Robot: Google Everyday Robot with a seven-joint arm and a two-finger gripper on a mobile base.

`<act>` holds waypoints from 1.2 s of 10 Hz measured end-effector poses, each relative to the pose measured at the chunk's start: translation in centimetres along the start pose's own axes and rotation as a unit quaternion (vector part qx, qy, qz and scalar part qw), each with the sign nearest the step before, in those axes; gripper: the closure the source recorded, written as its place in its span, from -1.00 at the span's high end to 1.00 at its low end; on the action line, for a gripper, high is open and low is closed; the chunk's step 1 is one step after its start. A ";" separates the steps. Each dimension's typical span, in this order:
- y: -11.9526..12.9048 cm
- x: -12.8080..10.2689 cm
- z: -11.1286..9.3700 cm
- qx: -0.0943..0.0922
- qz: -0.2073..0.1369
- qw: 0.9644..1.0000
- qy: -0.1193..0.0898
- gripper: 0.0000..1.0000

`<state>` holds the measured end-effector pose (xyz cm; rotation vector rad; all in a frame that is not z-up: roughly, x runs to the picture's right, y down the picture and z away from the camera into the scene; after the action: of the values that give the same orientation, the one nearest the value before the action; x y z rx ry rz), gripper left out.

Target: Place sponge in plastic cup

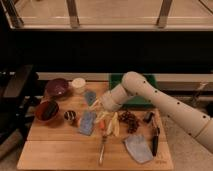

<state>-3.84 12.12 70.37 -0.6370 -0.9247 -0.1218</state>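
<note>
Tool: the tool is over the middle of the tabletop, at the end of a pale arm that reaches in from the right
Tool state: cannot tell whether it is open, closed or gripping anything
Sponge: the blue-grey sponge is just below and a little left of the tool, its far end close up against it; whether it is held or lies on the wood cannot be told
Plastic cup: the bluish plastic cup stands upright just beyond the sponge, on the far side of the tool and slightly to its left
Sponge and cup: near each other but apart, the sponge outside the cup
Far left: a purple bowl with a white round container just to its right
Left edge: a reddish bowl, nearer than the purple one
Far right: a green tray, partly hidden behind the arm
Right of the sponge: a dark bunch of grapes
Near right: a flat grey-blue cloth pad, well apart from the sponge
</note>
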 end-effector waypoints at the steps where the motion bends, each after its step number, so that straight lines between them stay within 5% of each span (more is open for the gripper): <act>1: -0.2 1.0 -0.8 0.002 0.011 1.000 0.011 -1.00; 7: 1.2 8.3 -8.0 0.028 0.093 0.993 0.073 -1.00; 12: -0.3 11.9 -10.8 0.053 0.125 0.985 0.106 -1.00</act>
<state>10.97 7.78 75.07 -0.6233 -0.6359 0.0834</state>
